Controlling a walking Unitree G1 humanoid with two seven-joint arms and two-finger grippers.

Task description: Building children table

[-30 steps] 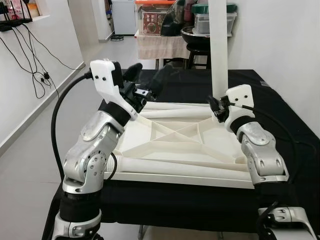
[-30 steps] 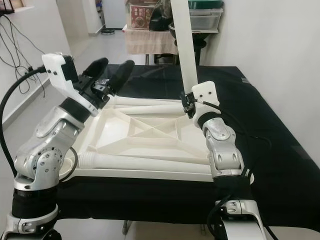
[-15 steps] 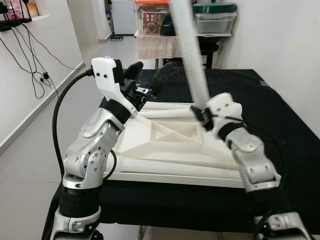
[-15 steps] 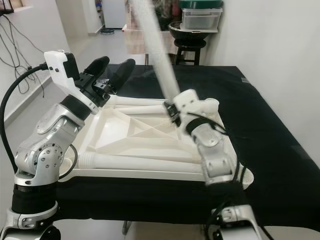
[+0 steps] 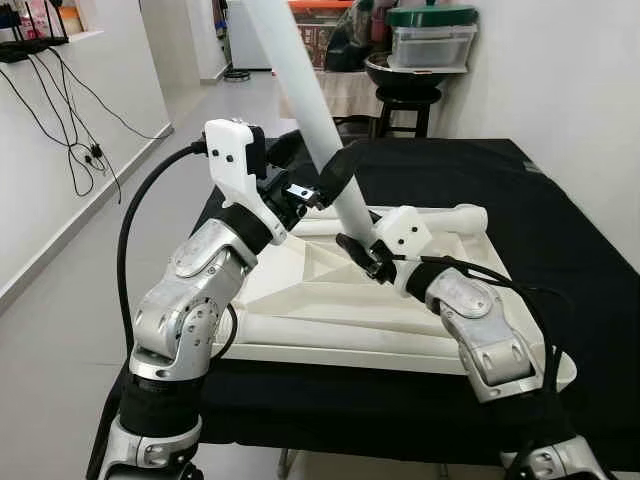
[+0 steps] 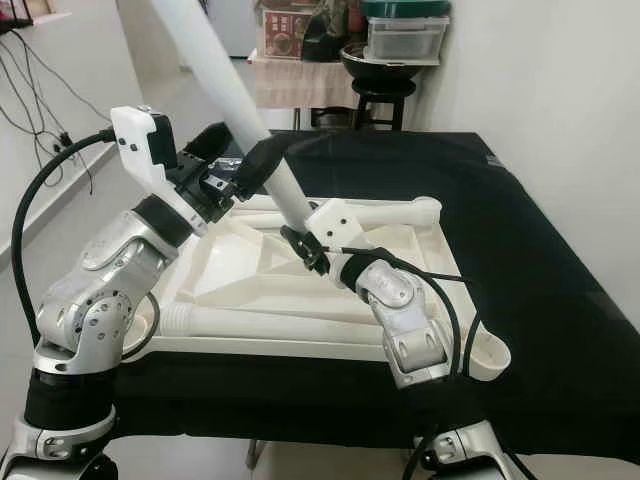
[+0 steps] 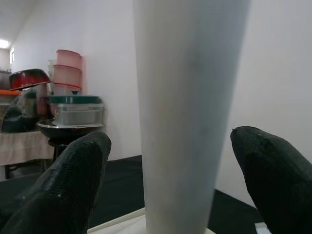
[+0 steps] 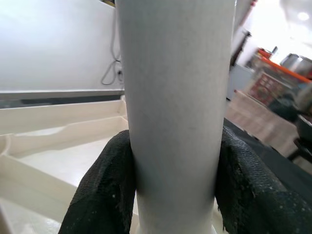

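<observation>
The white children's table top [image 5: 300,285] lies upside down on the black-covered table [image 5: 560,220]. My right gripper [image 5: 360,244] is shut on the lower end of a long white table leg [image 5: 300,95], just above the middle of the top. The leg leans up and away to the left. In the right wrist view both black fingers [image 8: 105,190] press against the leg [image 8: 173,107]. My left gripper [image 5: 318,160] is open, higher up, and the leg [image 7: 187,112] passes between its spread fingers [image 7: 73,185] without touching them.
Two more white legs lie on the table top, one along its far edge [image 5: 440,215] and one along the near edge [image 5: 350,335]. A stool with a pot and containers [image 5: 420,50] stands behind the table. Cables [image 5: 60,110] hang on the left wall.
My right gripper has carried the leg from the far right corner to the middle of the top, tipping it from upright to leaning left. The leg now passes between the left gripper's fingers.
</observation>
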